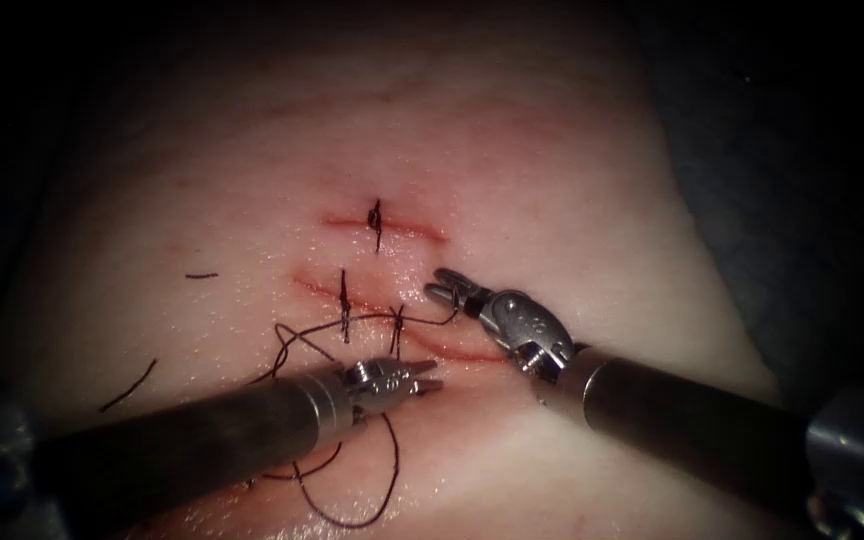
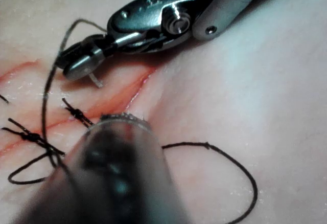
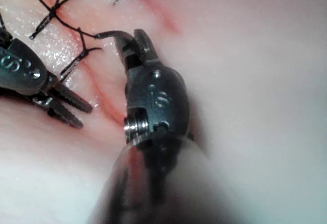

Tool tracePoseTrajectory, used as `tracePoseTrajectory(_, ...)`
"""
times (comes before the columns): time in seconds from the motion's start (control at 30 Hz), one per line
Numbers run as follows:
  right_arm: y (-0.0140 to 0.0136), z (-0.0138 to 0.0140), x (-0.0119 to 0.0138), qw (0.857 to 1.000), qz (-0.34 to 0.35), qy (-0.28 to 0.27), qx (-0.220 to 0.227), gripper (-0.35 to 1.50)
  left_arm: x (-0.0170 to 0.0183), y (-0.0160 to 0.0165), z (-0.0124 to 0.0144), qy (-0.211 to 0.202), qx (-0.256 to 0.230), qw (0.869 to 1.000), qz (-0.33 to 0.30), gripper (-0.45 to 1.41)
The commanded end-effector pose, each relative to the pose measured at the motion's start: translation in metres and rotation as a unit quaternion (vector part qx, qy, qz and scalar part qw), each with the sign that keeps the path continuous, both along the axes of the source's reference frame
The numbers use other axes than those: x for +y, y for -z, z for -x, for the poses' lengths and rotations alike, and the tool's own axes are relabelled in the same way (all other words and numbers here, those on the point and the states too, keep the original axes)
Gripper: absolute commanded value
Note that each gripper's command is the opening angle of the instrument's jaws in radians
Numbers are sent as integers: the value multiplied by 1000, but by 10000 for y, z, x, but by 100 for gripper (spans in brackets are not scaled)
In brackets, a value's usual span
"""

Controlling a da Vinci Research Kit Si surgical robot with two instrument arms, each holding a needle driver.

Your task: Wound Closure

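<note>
Here the right arm's steel needle driver (image 1: pixel 440 286) pinches the dark thread's curved needle (image 2: pixel 96 81), just right of the tissue's cut (image 1: pixel 457 352); the left tool (image 1: pixel 424 378), jaws parted and empty, lies nearer the knots (image 1: pixel 396 325).

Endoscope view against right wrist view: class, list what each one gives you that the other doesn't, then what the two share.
Endoscope view's extra: cut ends of thread lying left of the cut, and a slack loop below the left tool.
Right wrist view's extra: a close look at the thread joining the needle in the right tool's shut jaws.
Shared: the right tool, the left tool with jaws open and holding nothing, the stitches, and the cut.
</note>
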State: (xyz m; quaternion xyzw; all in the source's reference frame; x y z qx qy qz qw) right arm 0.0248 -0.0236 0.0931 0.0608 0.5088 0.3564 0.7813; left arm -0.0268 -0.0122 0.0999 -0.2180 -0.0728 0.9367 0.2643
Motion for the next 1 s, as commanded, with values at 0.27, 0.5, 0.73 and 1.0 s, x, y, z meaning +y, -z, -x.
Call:
tracePoseTrajectory(0.27, -37, 20, 41, 997, 72, -16, -37, -35, -30, 36, 16, -8, -21, 1000, -15, 0)
tracePoseTrajectory(0.5, -40, 18, 25, 996, 86, 7, -10, -35, -37, 78, 23, -20, -34, 999, -17, -3)
tracePoseTrajectory(0.73, -24, 11, 2, 988, 137, 59, -32, -35, -27, 78, 21, -20, -42, 999, -10, -3)
tracePoseTrajectory(1.0, -60, 15, -31, 981, 149, 106, -62, -35, -27, 75, 20, -20, -41, 999, -9, -3)
